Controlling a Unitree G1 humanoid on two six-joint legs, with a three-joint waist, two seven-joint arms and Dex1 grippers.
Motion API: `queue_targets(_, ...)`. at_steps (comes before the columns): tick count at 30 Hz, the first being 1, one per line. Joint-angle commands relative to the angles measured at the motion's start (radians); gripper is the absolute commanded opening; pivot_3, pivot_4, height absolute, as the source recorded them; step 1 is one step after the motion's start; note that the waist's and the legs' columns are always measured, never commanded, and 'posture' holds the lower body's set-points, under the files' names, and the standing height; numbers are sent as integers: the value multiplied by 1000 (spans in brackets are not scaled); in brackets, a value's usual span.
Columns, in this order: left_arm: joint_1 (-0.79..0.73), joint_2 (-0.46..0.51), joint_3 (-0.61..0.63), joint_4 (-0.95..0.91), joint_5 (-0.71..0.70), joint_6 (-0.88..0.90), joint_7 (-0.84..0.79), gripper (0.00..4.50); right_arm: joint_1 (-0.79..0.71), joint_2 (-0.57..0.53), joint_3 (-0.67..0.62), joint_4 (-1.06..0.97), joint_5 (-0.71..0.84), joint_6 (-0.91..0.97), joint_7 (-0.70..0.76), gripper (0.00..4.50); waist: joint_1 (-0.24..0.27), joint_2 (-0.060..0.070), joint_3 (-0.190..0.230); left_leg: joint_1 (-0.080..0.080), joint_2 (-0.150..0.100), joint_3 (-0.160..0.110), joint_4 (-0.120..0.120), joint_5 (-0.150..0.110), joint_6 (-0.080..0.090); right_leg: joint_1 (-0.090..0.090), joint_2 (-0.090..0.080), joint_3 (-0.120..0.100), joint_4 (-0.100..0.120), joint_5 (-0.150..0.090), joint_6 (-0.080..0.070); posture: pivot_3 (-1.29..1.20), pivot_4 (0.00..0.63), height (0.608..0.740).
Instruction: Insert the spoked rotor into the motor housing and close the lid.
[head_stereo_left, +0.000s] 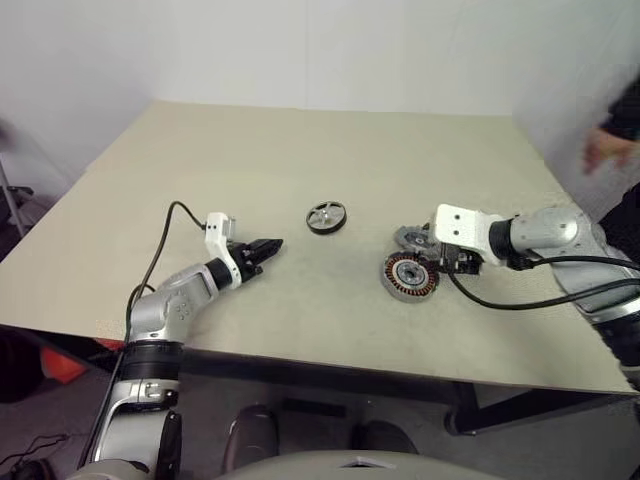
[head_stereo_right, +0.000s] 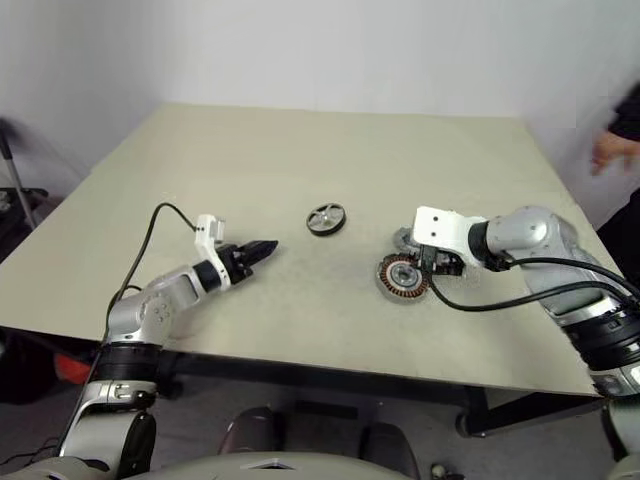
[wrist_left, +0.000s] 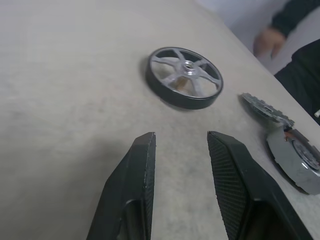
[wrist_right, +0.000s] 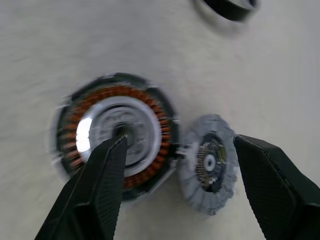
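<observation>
The spoked rotor (head_stereo_left: 326, 216) lies flat on the table, a silver wheel with a dark rim, also close ahead in the left wrist view (wrist_left: 184, 77). My left gripper (wrist_left: 181, 142) points at it from a short way off, open, with nothing between its fingers. To the right sits the motor housing (wrist_right: 117, 132), its copper windings facing up. The lid (wrist_right: 210, 160) lies beside the housing, touching its rim, notched face and dark centre up. My right gripper (wrist_right: 180, 142) hovers above both, wide open and holding nothing.
The beige table (head_stereo_left: 300, 150) is bare behind and to the left of the parts. Its front edge runs just below my arms. A person's hand (head_stereo_left: 610, 150) shows past the table's right edge.
</observation>
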Motion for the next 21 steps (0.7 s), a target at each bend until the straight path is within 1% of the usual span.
queue_targets(1,-17,2,-2,8,8,-32,-11,1759,-19,-28,-23,-46,6,-44,82,4371,2,0,0,0,0,0,1,0,1,0,0,0,1,0,0,0,0,740)
queue_targets(2,-17,1,-3,10,9,-34,-12,1759,-17,-30,-23,-47,3,-52,98,4472,3,0,0,0,0,0,2,0,1,0,0,0,2,0,-1,0,0,740)
queue_targets(5,-15,-1,-5,18,11,-39,-12,1759,-3,-33,-6,-44,-15,-97,146,4472,4,0,0,-1,0,0,6,-1,5,0,-1,0,4,0,-1,0,0,740)
queue_targets(8,-9,-6,-10,18,13,-44,-8,1759,-1,-5,26,-11,-28,-124,190,4472,3,0,0,-2,2,0,13,-3,7,0,-1,0,7,0,-1,0,0,740)
queue_targets(15,11,-10,-10,-2,17,-45,11,1759,-31,56,78,132,-97,-202,215,4472,2,0,0,0,2,0,16,-3,7,2,-1,0,10,0,-2,0,0,740)
queue_targets(21,26,-5,0,-14,14,-45,21,1759,-53,89,67,192,-134,-238,211,4472,1,0,0,-1,2,0,16,-3,8,1,-1,0,10,0,-2,0,0,740)
